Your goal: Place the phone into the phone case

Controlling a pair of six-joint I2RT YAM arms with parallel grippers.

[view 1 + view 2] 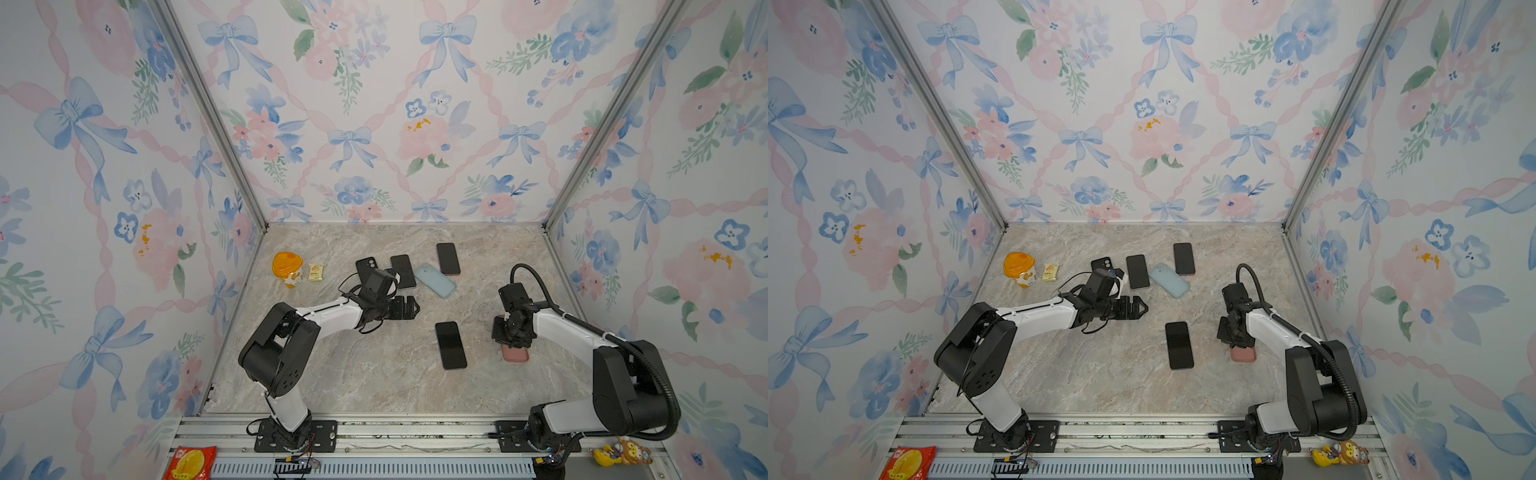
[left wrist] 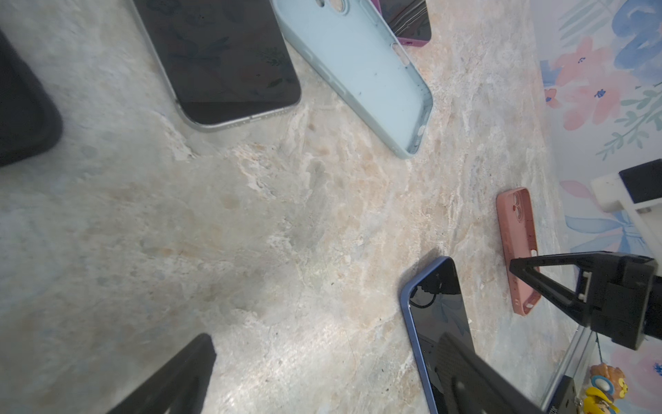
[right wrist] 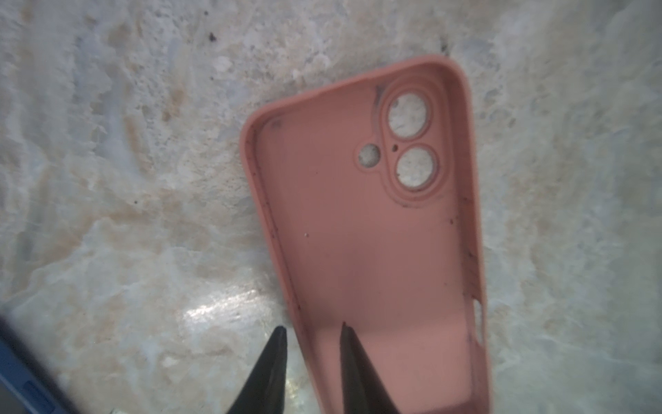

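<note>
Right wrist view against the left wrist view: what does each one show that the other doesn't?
Only right wrist: the inside of the pink case close up, with the right gripper straddling its side wall. Only left wrist: a light blue case, a silver-edged phone, a toy. Both: the pink case, that gripper, the blue phone, the marble table.

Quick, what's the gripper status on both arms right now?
Left gripper: open, holding nothing.
Right gripper: fingers straddle one side wall of the pink case; whether they grip it cannot be told.
</note>
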